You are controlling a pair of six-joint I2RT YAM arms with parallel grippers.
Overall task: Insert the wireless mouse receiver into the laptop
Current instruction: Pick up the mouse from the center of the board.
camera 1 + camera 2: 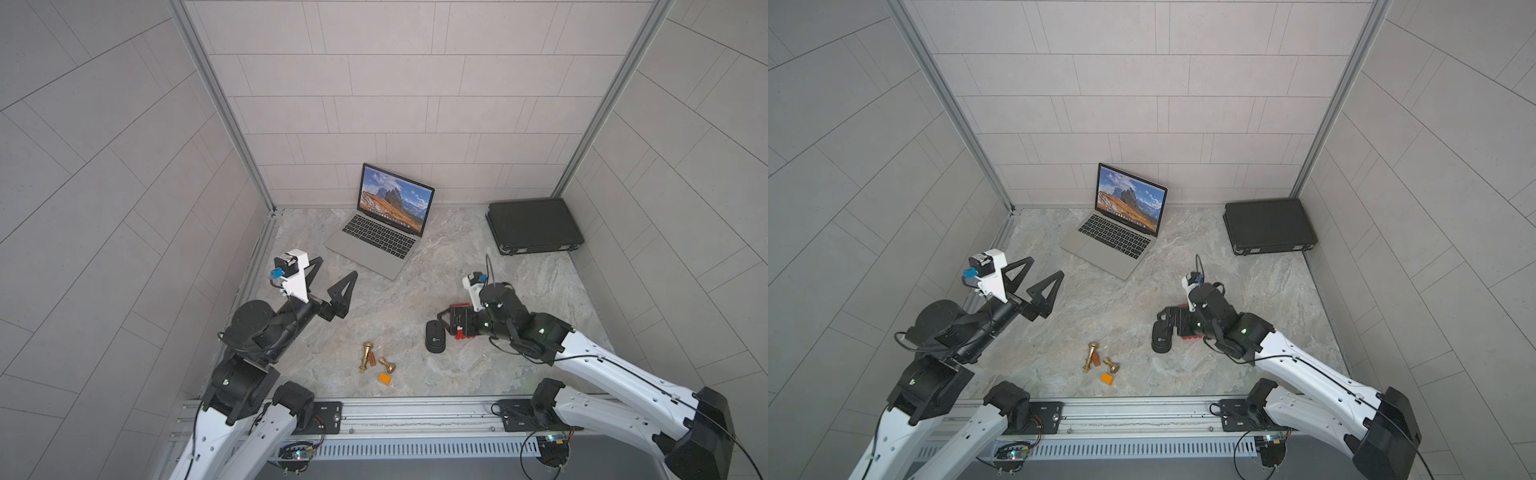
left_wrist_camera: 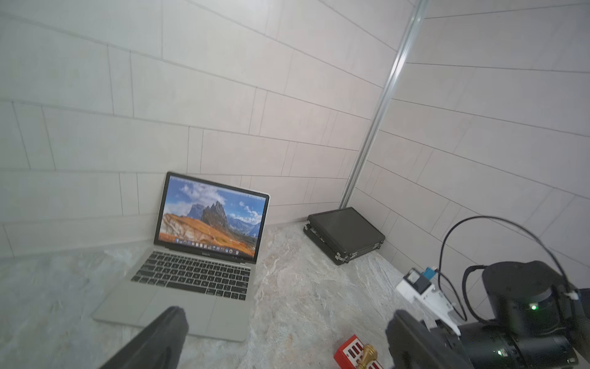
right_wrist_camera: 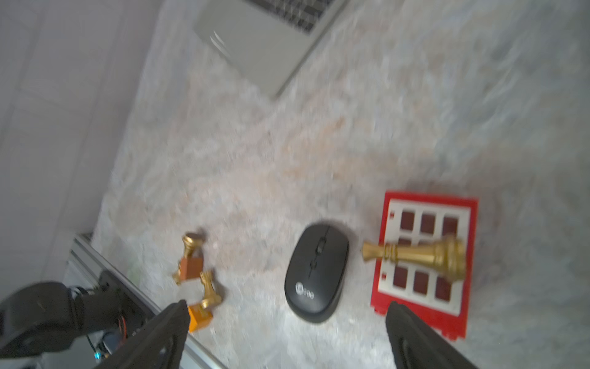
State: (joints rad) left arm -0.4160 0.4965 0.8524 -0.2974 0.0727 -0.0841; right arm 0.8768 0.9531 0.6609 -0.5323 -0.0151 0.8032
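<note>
Left claw (image 1: 337, 267) gapes empty near laptop (image 1: 374, 245); right claw (image 3: 287, 305) spread wide above mouse (image 3: 316, 271).

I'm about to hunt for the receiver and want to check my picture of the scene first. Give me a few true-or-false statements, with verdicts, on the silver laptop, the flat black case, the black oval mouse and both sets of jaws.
1. The slim silver laptop is open with its screen lit. True.
2. The flat black rectangular case stands open. False: its lid is shut.
3. The right gripper has its jaws shut on the black oval mouse. False: the jaws are open and the mouse lies ungripped.
4. A gold chess piece lies on its side across the red tray. True.
5. The left gripper has open, empty jaws. True.
</note>
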